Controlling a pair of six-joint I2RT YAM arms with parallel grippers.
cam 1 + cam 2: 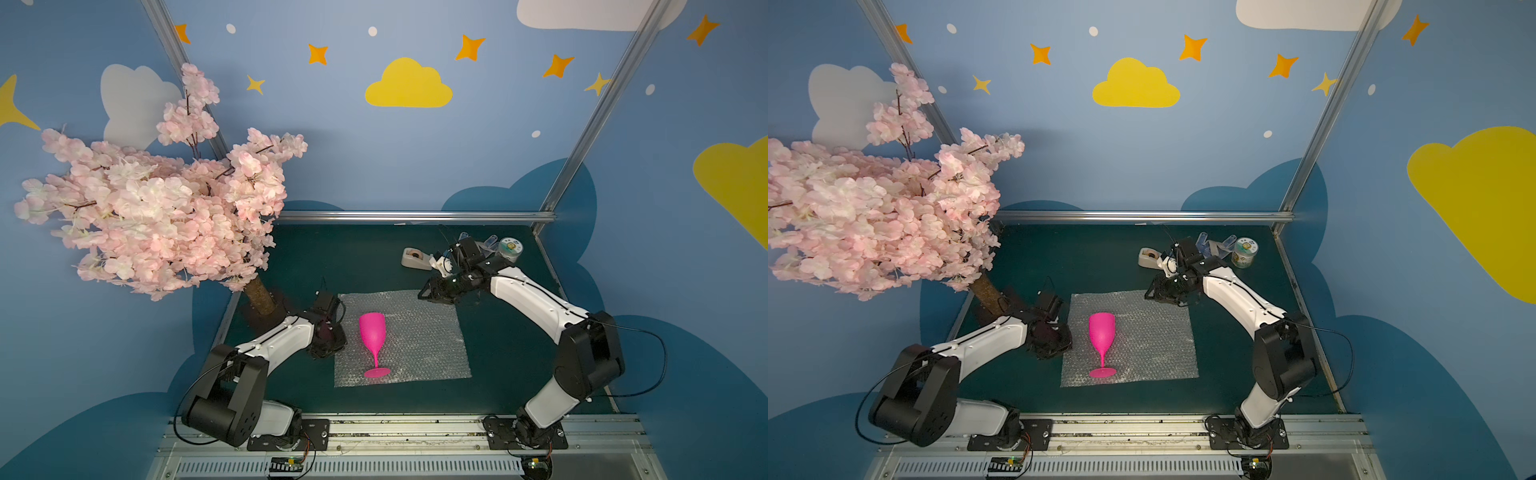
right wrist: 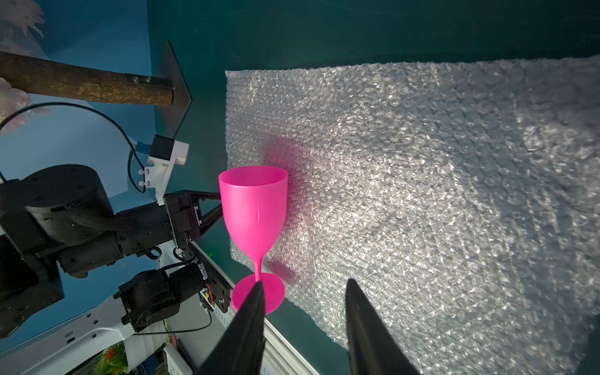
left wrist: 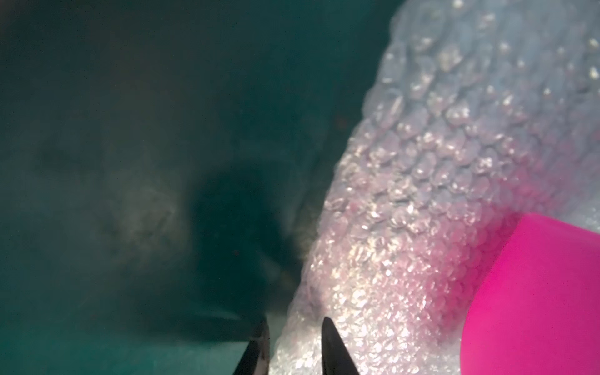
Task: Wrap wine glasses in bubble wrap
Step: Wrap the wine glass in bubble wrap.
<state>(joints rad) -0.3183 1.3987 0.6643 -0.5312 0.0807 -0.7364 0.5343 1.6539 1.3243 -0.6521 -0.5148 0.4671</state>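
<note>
- My left gripper (image 3: 294,322) has its jaws narrow astride the bubble wrap (image 3: 422,162) edge; firm pinch or not, I cannot tell.
- Just beside it the pink goblet (image 1: 372,332) lies on its side on the wrap, near that edge, uncovered.
- My right gripper (image 2: 305,282) hovers moderately wide, empty, over the far corner.
- Goblet placed, I judge; folding, rolling and securing all remain.

Pink blossom tree (image 1: 158,216), beige tape dispenser (image 1: 417,258) and printed can (image 1: 510,249) stand on the green table (image 1: 353,257).
</note>
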